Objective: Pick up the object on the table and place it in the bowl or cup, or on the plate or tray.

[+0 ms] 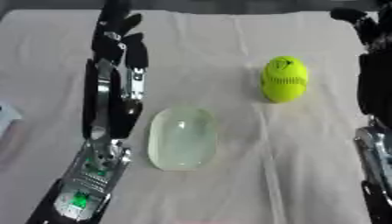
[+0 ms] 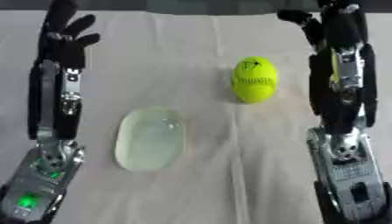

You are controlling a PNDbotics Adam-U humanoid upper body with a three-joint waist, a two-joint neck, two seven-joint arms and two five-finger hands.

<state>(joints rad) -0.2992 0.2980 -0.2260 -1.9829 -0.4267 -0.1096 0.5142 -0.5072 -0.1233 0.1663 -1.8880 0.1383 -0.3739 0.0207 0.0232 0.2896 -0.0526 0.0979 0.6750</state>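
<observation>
Right eye view: ball (image 2: 254, 79) beside seemingly translucent dish (image 2: 151, 138).

Soft, even light — blurred frames

Both views are bright but smeared; the yellow ball (image 1: 284, 78) casts only a faint shadow on the pale bench (image 1: 229, 39) — the clear dish (image 1: 182, 138) shows mild sheen.

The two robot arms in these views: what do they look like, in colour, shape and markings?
Both arms are mostly black with silver metal sections. The left hand has black fingers; its forearm has a silver strip, and a green light glows near the lower end. The right hand is also black, with a silver strip and a silver-grey block lower down. No cables can be made out.
</observation>
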